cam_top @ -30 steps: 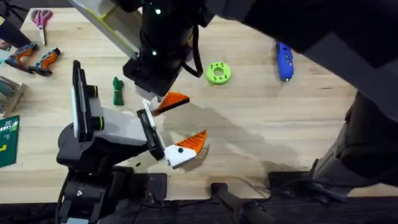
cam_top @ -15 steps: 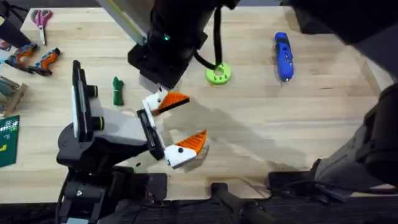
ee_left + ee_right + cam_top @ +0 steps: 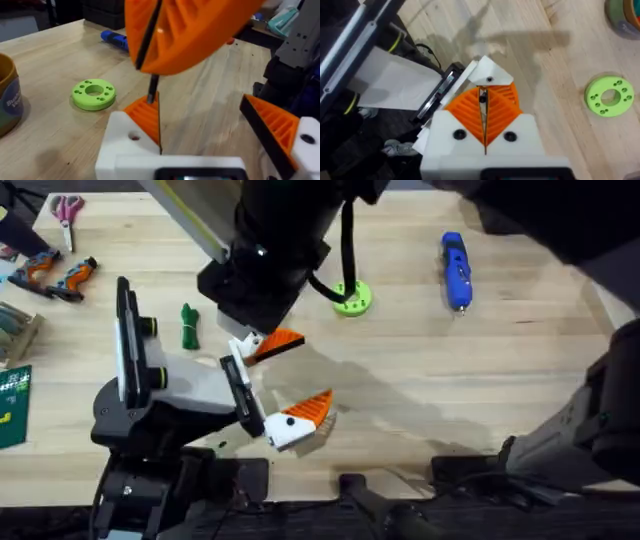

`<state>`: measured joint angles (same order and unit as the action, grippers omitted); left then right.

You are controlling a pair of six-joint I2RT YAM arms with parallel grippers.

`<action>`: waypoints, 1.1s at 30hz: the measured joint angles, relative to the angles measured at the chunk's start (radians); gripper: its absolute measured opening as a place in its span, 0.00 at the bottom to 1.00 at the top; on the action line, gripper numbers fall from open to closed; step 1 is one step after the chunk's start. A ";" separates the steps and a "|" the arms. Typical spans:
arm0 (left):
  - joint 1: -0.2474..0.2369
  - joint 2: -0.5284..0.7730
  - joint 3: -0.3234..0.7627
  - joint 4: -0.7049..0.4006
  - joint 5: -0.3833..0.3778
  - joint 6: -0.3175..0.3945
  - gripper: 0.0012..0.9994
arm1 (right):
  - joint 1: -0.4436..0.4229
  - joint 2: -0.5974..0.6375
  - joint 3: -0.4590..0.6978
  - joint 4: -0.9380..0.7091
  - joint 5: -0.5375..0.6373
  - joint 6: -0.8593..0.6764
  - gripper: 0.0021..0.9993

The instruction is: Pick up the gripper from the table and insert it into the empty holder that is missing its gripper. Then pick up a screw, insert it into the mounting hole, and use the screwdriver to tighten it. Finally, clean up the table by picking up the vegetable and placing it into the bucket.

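Overhead view: a dark arm reaches over the black-and-white robot arm, above the orange gripper [image 3: 278,343] seated at the white holder [image 3: 240,350], while the screwdriver [image 3: 456,270] lies well apart on the table [image 3: 420,380] and the vegetable [image 3: 189,326] rests beside the fixture. Right wrist view shows what the overhead hides: the right gripper [image 3: 484,127] with its orange pads pressed together on a thin dark piece, apparently a screw (too small to be sure), a little to one side of the holder's mounting hole. Left wrist view adds the left gripper [image 3: 159,131], its fingers wide open with nothing visible between them, the lime disc [image 3: 93,94] and the bucket [image 3: 9,95] at the edge.
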<state>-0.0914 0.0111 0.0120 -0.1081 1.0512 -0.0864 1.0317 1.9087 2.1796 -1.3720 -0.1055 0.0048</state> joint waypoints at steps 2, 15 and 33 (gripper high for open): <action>0.000 0.000 0.000 0.000 0.000 0.000 0.99 | 0.000 0.000 0.000 0.011 0.000 0.000 0.00; 0.000 0.000 0.000 0.000 0.000 0.000 0.99 | 0.000 0.000 -0.021 0.043 0.000 0.020 0.00; 0.000 0.000 0.000 0.000 0.000 0.000 0.99 | 0.000 0.000 -0.087 0.072 0.000 0.034 0.00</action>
<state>-0.0914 0.0113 0.0120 -0.1081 1.0512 -0.0864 1.0313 1.9087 2.0923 -1.3002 -0.1051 0.0387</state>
